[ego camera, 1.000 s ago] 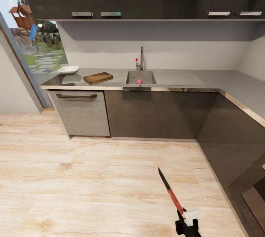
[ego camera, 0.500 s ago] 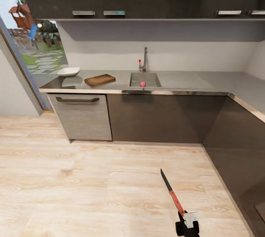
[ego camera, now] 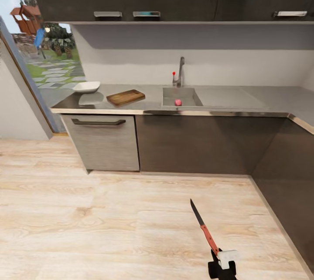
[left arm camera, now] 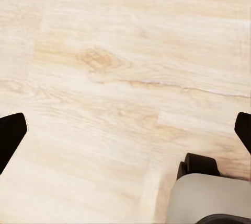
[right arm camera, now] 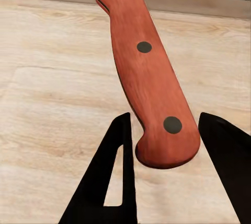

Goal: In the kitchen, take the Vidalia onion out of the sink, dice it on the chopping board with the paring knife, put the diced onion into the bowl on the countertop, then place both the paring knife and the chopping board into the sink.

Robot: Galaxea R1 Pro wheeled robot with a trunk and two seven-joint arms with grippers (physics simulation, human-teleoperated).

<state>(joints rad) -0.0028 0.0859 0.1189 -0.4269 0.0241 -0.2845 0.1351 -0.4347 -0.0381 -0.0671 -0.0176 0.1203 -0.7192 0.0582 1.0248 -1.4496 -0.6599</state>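
One Vidalia onion [ego camera: 178,102] sits in the sink [ego camera: 188,96]; the bowl [ego camera: 86,87] looks empty.

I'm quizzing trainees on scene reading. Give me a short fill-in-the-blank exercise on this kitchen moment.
1. The right gripper holds the paring knife by its ____ handle.
2. The Vidalia onion lies in the ____.
3. On the countertop, the chopping board lies between the sink and the ____.

Missing words: red; sink; bowl
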